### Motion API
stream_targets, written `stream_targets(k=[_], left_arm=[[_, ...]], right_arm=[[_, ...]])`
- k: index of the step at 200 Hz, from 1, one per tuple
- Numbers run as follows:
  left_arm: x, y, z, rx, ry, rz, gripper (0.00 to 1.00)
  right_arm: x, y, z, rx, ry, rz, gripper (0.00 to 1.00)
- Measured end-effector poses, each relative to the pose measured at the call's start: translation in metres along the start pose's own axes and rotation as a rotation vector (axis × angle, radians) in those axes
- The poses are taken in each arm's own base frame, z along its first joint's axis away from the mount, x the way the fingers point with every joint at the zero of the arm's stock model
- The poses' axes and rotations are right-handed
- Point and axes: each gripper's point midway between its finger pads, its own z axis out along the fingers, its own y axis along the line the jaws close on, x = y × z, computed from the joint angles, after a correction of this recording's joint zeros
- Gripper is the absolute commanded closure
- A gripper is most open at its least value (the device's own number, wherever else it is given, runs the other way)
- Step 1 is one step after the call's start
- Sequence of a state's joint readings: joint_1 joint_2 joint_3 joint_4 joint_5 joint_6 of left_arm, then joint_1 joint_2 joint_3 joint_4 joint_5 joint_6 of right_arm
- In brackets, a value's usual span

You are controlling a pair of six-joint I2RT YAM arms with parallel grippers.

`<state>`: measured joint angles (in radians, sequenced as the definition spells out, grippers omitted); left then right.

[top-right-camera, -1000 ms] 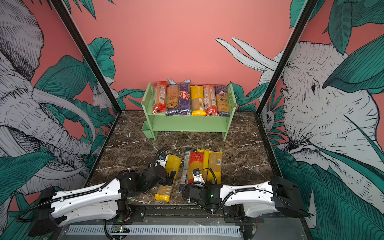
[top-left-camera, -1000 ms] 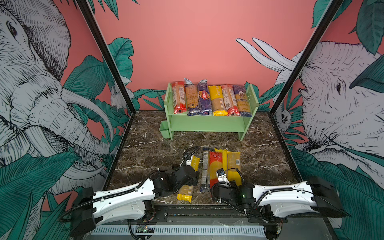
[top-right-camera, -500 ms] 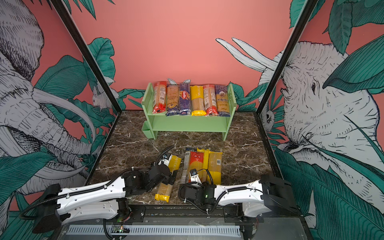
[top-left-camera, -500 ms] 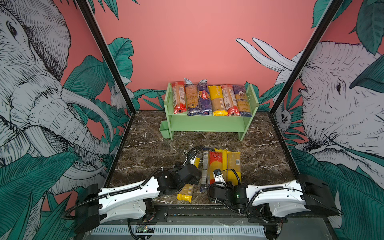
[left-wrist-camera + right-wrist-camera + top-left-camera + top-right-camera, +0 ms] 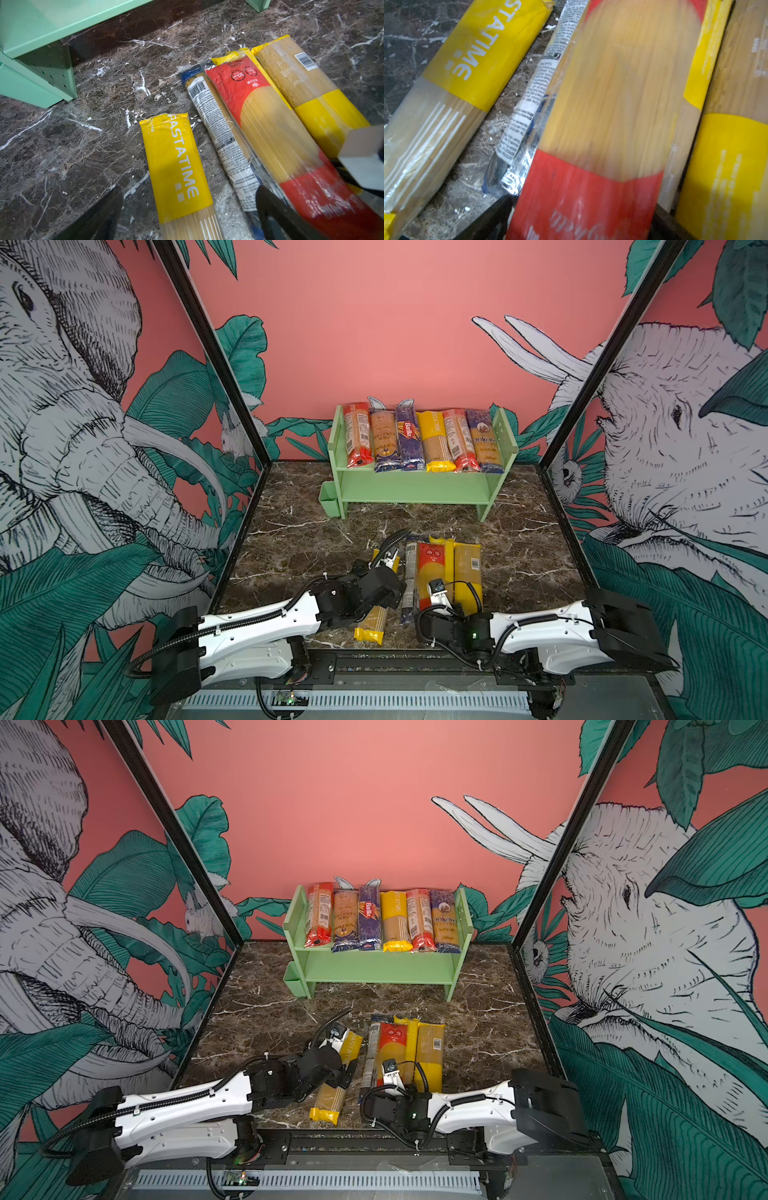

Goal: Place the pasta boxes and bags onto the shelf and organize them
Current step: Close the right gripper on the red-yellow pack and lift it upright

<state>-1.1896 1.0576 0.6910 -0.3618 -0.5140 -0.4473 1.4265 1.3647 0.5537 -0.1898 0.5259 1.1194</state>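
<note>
Cellophane is what I'm dealing with: slick, crinkly film over dry spaghetti. Six packs point(image 5: 419, 439) already lie side by side on the upper tier of the green shelf point(image 5: 415, 491) at the far end. The lower tier looks bare. The other packs lie on the marble table point(image 5: 311, 539) near the arms.

The right gripper point(image 5: 583, 224) sits astride the near end of the red-ended pack point(image 5: 430, 572), with a dark finger point(image 5: 492, 220) showing on either side of the wrapper. That wrist view is blurred, and I cannot tell whether the jaws are pressing on the pack. The red-ended pack rests on top of a yellow-edged pack point(image 5: 446, 543). A thin blue-ended pack point(image 5: 220, 133) touches it on the left, and a yellow-banded pack point(image 5: 467, 568) lies just to the right.

The left gripper point(image 5: 187, 218) hangs wide open over the PASTATIME pack point(image 5: 176, 166), which lies apart on the left, angled a little.

I expect these packs to be fairly light and stiff along their length, but brittle — a hard squeeze or a bend would snap the strands. The film is likely to slide between the pads. I'd grip across the narrow width at the middle. Held at the end, the long body would act as a lever and could droop or twist out on the way to the shelf.
</note>
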Motion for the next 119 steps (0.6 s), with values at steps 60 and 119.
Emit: stream_targets(k=[60,119], left_arm=[[0.002,-0.003,0.0,0.041,-0.045,-0.029,0.01],[0.001,-0.011,0.008,0.06,-0.052,-0.042,0.01]], right_arm=[[-0.002,-0.006,0.0,-0.005,-0.024,0.03,0.63],[-0.004,-0.01,-0.006,-0.036,-0.025,0.052,0.92]])
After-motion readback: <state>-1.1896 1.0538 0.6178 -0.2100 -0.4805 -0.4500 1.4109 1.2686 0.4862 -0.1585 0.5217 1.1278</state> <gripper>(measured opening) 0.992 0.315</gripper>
